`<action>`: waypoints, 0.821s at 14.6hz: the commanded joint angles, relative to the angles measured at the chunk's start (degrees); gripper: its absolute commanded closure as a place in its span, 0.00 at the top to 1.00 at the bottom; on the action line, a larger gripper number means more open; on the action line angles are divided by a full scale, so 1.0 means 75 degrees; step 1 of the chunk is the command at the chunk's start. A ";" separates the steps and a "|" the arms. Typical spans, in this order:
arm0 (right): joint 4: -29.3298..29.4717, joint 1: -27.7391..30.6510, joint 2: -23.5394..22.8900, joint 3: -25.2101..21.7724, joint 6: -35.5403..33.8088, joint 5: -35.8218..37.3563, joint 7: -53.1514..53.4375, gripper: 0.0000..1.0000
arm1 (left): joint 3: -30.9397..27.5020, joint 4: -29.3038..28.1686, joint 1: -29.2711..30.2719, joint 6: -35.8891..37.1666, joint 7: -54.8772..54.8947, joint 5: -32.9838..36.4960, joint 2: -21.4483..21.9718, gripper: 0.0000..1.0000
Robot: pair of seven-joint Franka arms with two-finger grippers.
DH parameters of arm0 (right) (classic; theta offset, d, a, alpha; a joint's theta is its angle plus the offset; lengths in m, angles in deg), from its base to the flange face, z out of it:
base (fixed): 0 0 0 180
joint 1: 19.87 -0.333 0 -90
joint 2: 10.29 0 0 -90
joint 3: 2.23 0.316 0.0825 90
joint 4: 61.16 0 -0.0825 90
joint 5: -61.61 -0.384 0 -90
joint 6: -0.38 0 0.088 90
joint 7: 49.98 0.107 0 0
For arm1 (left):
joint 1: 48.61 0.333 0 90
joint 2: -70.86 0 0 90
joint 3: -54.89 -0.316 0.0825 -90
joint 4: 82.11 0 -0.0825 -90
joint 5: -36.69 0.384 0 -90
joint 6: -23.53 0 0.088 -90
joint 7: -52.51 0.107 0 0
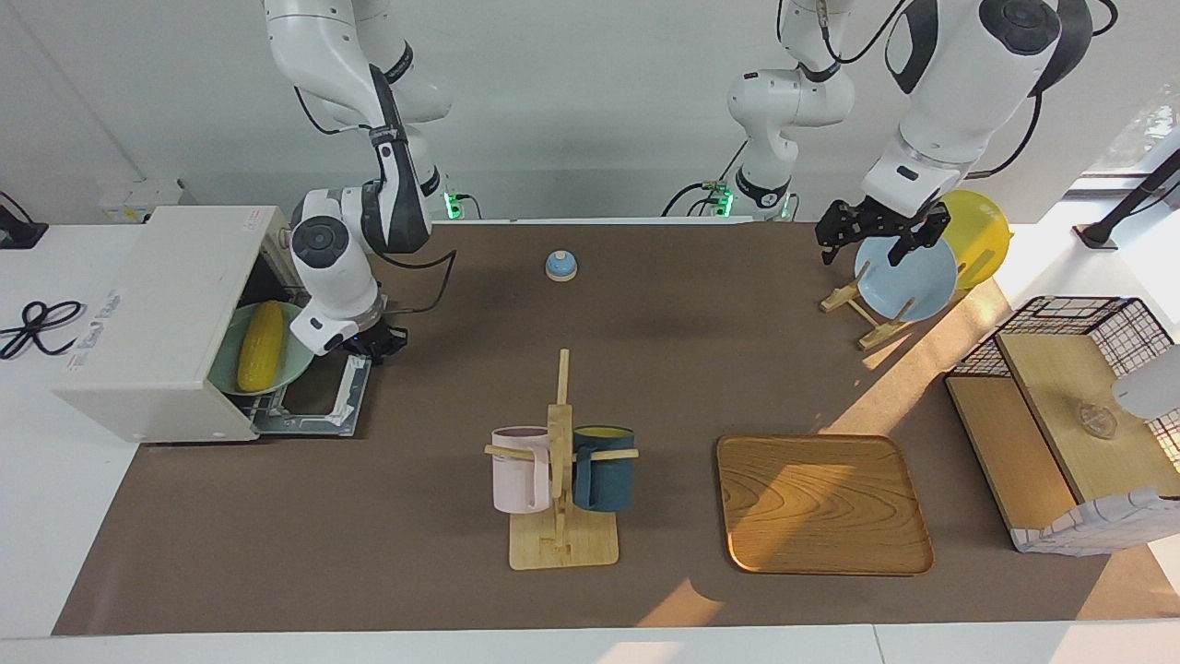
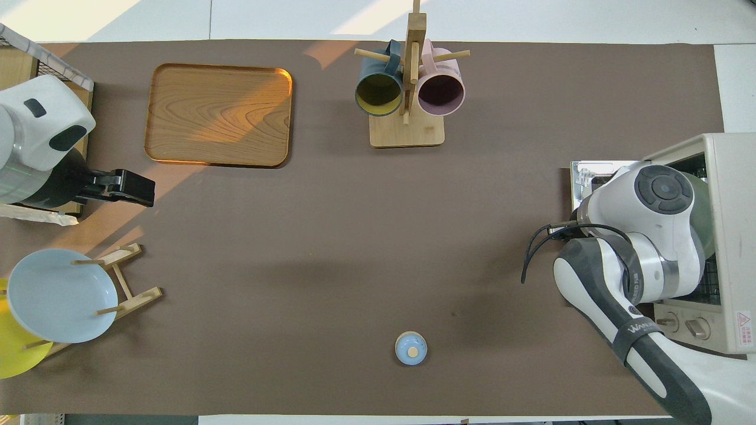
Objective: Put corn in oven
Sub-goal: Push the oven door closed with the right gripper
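Facing view: the corn lies on a pale green plate inside the oven at the right arm's end of the table, and the oven door lies flat open in front of it. The right gripper hangs low over the door's edge, fingertips pinched together on nothing. The left gripper waits high between the blue plate in its rack and the wooden tray, fingers spread wide, empty. To my eye the placing looks done. What seems left is drawing the right arm clear and, if wanted, lifting the door shut without jolting the plate.
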State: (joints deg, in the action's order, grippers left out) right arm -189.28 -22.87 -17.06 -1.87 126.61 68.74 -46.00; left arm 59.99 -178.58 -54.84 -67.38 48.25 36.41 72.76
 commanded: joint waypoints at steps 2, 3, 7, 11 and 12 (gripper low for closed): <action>0.1796 0.0119 -0.0059 -0.0012 -0.2294 0.0550 -0.0619 0.00 | 0.0023 0.0160 -0.0024 0.0298 -0.0028 0.0084 -0.0136 1.00; 0.2079 0.0212 0.0023 -0.0058 -0.2718 0.0539 -0.1076 0.00 | 0.0023 0.0160 -0.0059 0.0298 -0.0028 0.0072 -0.0113 1.00; 0.2270 0.1044 0.0539 -0.0082 -0.3482 0.0503 -0.2426 0.00 | 0.0035 0.0323 -0.0071 0.0321 -0.0087 0.0026 -0.0125 1.00; 0.2293 0.1198 0.0890 -0.0071 -0.3858 0.0457 -0.2569 0.00 | 0.0082 0.0372 0.0022 0.0286 -0.0064 -0.0022 -0.0020 1.00; 0.2282 0.1151 0.1030 -0.0070 -0.4010 0.0456 -0.2569 0.10 | 0.0070 0.0348 0.0057 0.0286 -0.0017 -0.0022 0.0039 1.00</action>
State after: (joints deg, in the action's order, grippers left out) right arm -171.31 -14.04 -11.23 -2.96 98.76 71.57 -64.75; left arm 60.18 -176.43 -55.03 -66.44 48.24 36.39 72.23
